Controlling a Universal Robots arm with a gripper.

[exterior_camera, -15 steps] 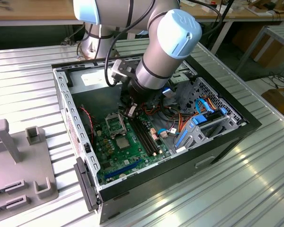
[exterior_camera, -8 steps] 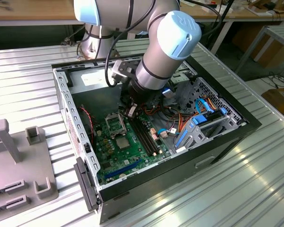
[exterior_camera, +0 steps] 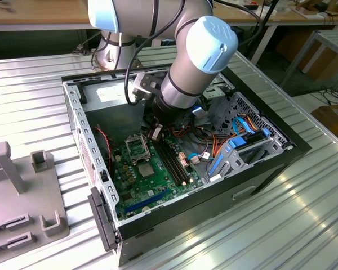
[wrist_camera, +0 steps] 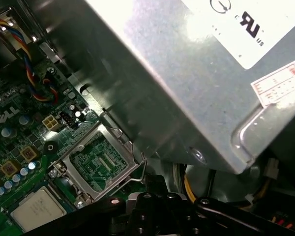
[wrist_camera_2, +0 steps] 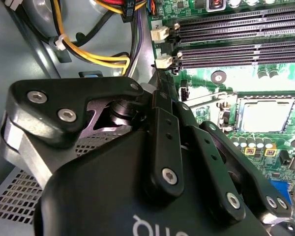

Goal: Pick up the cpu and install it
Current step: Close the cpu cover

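1. Arm (exterior_camera: 186,62) reached down into open computer case (exterior_camera: 270,163) on ribbed metal desk (exterior_camera: 304,225); gripper (exterior_camera: 156,133) hung low over motherboard (exterior_camera: 152,180), near the socket.
2. Cpu (exterior_camera: 146,170), silver-grey square, lay flat in the open socket just beside the flipped-up frame (exterior_camera: 136,148), on the side nearer the case's front edge; also seen in the first wrist view (wrist_camera: 38,209) and in the second wrist view (wrist_camera_2: 265,116).
3. Socket frame (wrist_camera: 99,158) stood flipped open in the first wrist view, green motherboard showing through it.
4. Gripper was apart from the cpu, not touching it; fingers were shut, with nothing between them.
5. Memory slots (exterior_camera: 174,163), long and black, ran on the exterior view's right of the cpu; same slots (wrist_camera_2: 236,34) in the second wrist view.
6. Power supply (wrist_camera: 196,73), grey metal box with labels, loomed close in the first wrist view; yellow and black cables (wrist_camera_2: 88,54) bundled beside it.
7. Grey fixture (exterior_camera: 22,191) sat on the desk at the exterior view's left of the case.
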